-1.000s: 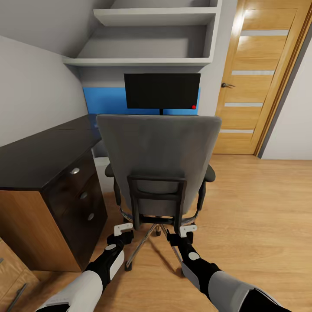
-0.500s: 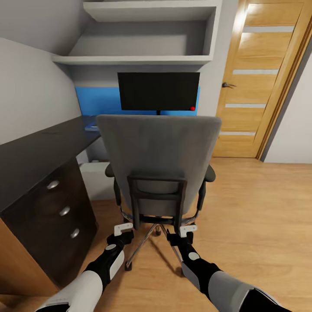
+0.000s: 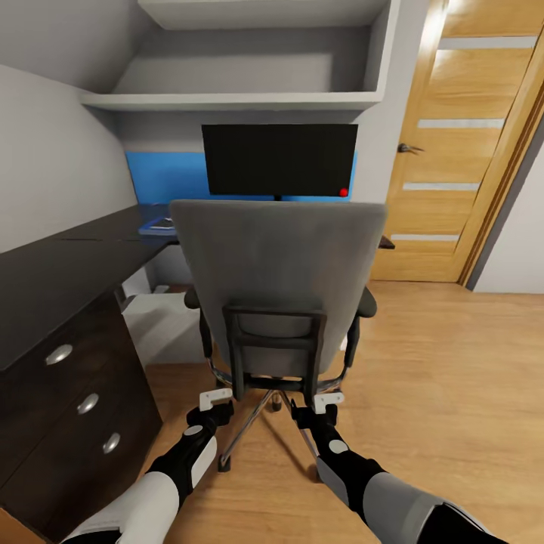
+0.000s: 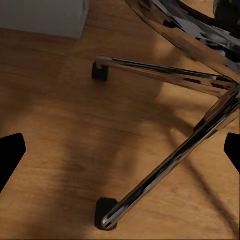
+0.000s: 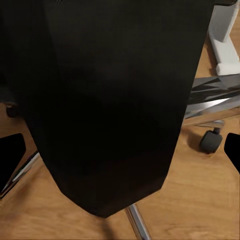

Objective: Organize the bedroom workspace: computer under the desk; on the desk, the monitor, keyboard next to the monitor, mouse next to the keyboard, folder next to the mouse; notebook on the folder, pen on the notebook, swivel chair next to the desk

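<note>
The grey swivel chair (image 3: 276, 272) stands with its back to me, right in front of both arms. Behind it, the black monitor (image 3: 279, 160) rises on the black desk (image 3: 60, 264). A flat blue folder (image 3: 159, 224) lies on the desk left of the monitor, with a small grey patch on it too small to name. The light grey computer (image 3: 162, 325) sits under the desk. My left gripper (image 3: 215, 400) is open over the chair's chrome base (image 4: 165, 170). My right gripper (image 3: 323, 403) is open against the chair's black back bracket (image 5: 115, 100). The chair back hides the keyboard and the mouse.
Desk drawers with silver knobs (image 3: 75, 404) stand close on my left. Grey wall shelves (image 3: 234, 98) hang above the monitor. A wooden door (image 3: 453, 151) is at the right, with open wooden floor (image 3: 453, 378) in front of it.
The whole view has moved forward and turned: the desk, drawers and monitor are closer and the drawers sit further left. The chair has kept its place in front of my grippers.
</note>
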